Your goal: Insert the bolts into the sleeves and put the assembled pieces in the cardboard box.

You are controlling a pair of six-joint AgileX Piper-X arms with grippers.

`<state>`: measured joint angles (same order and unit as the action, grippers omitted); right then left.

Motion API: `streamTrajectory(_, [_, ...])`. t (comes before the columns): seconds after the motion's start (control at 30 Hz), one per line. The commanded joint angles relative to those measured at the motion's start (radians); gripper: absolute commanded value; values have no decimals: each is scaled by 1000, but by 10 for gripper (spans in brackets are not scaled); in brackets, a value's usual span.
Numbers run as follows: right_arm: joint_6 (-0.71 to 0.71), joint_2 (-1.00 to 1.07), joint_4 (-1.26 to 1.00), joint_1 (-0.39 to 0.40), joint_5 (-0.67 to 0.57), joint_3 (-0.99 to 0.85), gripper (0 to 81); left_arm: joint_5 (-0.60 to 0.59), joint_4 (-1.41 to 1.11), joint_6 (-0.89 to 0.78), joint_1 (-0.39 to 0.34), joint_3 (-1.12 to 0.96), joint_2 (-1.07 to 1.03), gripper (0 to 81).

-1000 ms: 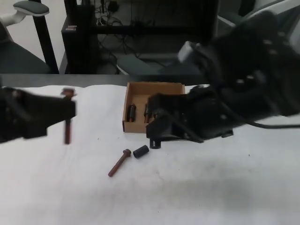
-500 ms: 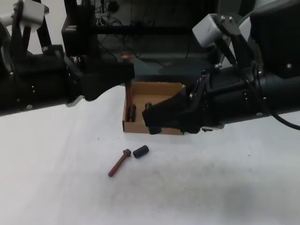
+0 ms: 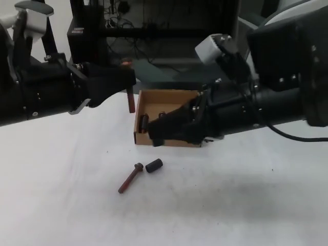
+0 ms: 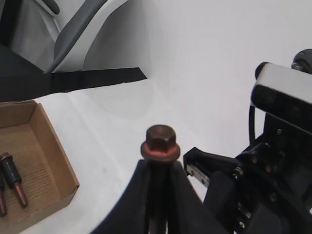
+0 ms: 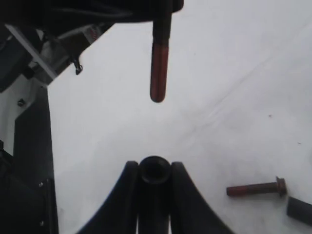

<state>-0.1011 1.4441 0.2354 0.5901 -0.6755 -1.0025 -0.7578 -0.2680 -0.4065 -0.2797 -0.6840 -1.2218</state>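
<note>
**Table** (image 3: 61,205): white-covered and carries every item below.

**Cardboard box** (image 3: 169,94): open-topped. It stands toward the table's far edge, about midway along it.

**Pieces in the box** (image 3: 144,123): 3 of them, each dark at one end with a reddish shank. They lie side by side on the box floor.

**Left claw** (image 4: 160,168): in the air over the table, beside the box corner that faces the table's far-left corner. It is clenched on the held bolt just under the head.

**Held bolt** (image 4: 161,144): reddish-brown and upright, with the hex head uppermost. The shank hangs free below the fingers and touches neither the table nor the box.

**Right claw** (image 3: 155,139): in the high view it hangs across the box's near wall. It is grasping the held sleeve between its 2 fingers.

**Held sleeve** (image 5: 154,171): a short dark tube with its open bore showing at the end that faces the wrist camera. The held bolt's tip is apart from it and is not inside the bore.

**Loose bolt** (image 3: 130,178): reddish-brown and lying flat on the table. It is on the near-edge side of the box, around the table's middle, with its head end toward the loose sleeve.

**Loose sleeve** (image 3: 154,165): dark and lying on its side. It is just beside the loose bolt's head, with a small gap between the 2.
</note>
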Motion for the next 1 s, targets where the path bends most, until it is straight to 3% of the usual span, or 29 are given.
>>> streamTrajectory(0.0, [-31, 10, -51, -3, -27, -2, 6, -47, -82, 11, 1, -13, 4, 17])
streamTrajectory(0.97, [-91, 9, -183, -1, -99, -2, 6, -125, -186, -84, 1, -12, 1, 17])
